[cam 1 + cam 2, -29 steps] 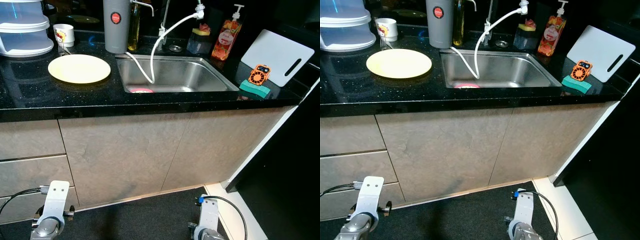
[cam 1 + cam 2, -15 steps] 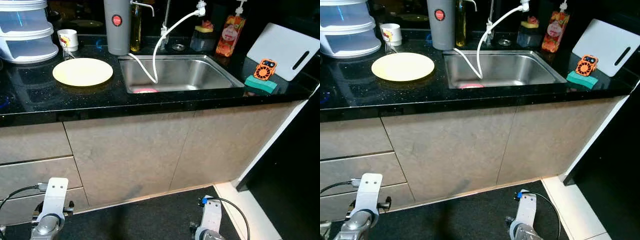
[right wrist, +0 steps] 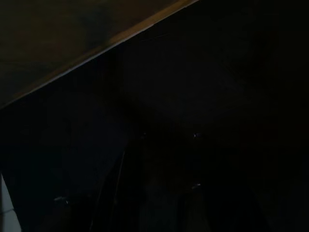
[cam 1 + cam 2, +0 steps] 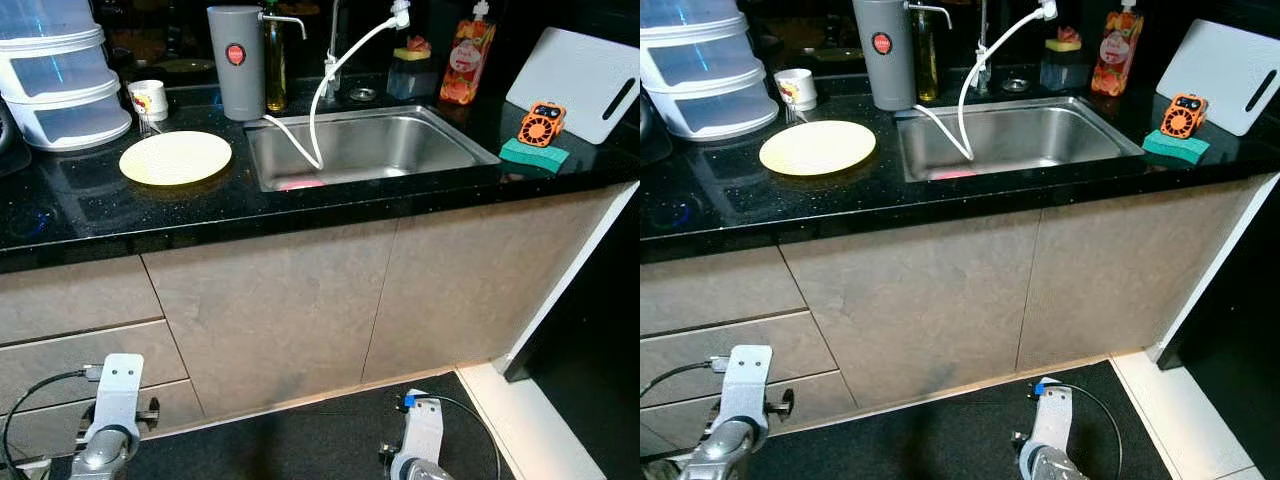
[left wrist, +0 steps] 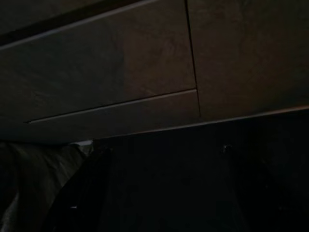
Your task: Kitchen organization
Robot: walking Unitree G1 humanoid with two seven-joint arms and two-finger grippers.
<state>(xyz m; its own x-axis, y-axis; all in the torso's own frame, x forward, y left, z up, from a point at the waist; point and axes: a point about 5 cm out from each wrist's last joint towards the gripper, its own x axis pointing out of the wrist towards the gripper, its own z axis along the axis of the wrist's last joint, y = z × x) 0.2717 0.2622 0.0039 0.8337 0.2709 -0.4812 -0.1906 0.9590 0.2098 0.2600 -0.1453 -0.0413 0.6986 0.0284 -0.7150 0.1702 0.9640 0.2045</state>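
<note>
A pale yellow plate point(image 4: 175, 157) lies on the black counter point(image 4: 120, 215), left of the steel sink point(image 4: 400, 140). A pink item point(image 4: 300, 184) rests in the sink's front left corner, and a white hose point(image 4: 318, 110) droops into the basin from the tap. A small mug point(image 4: 149, 99) and a tall grey canister point(image 4: 236, 62) stand behind the plate. My left arm point(image 4: 112, 420) and right arm point(image 4: 420, 445) hang idle low in front of the cabinet doors, far below the counter. Both wrist views are very dark; the left one makes out cabinet fronts point(image 5: 145, 63).
Stacked clear containers point(image 4: 62, 85) stand at the counter's far left. A red soap bottle point(image 4: 468, 66), a white cutting board point(image 4: 580, 80), an orange gadget point(image 4: 541, 124) and a green sponge point(image 4: 534, 154) sit right of the sink. Dark floor lies before the cabinets.
The camera has shifted, so more of the counter's left side shows. The things on it have stayed put, and both arms have moved a little.
</note>
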